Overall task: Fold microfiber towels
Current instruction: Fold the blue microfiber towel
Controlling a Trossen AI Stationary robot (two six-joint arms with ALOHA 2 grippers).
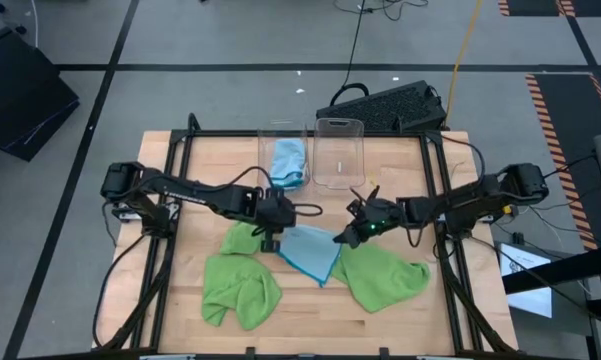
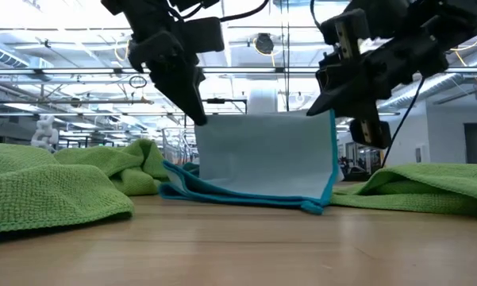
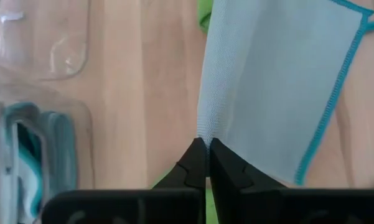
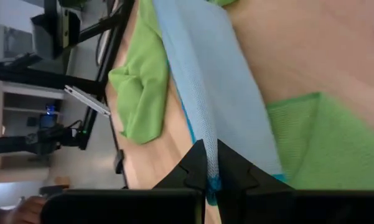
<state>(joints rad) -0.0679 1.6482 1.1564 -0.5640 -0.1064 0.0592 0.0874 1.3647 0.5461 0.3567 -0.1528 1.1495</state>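
A light blue microfiber towel [image 2: 262, 155] with a teal hem hangs between my two grippers above the table's middle, and its lower part lies on the wood. My left gripper [image 1: 276, 237] is shut on its upper left corner. My right gripper [image 1: 346, 238] is shut on its upper right corner. A lime green towel [image 1: 240, 285] lies crumpled at the near left, its far end beside my left gripper. Another green towel [image 1: 385, 275] lies at the near right, partly under the blue one's edge. My left gripper pinches the blue towel's upper left corner [image 3: 202, 132] between its two fingertips, slanting down from the table's left. The towel hangs below the fingers, its lower edge [image 2: 238, 197] on the table. My right gripper pinches the blue towel's upper right corner at the teal hem [image 4: 209, 177] between its fingertips, slanting down from the table's right. The top edge [image 2: 266, 116] runs almost straight and level between the two grippers.
Two clear plastic bins stand at the far middle: the left bin [image 1: 284, 135] holds a folded light blue towel [image 1: 288, 162], and the right bin [image 1: 340, 150] shows nothing inside. A black metal frame [image 1: 435, 190] runs around the table top.
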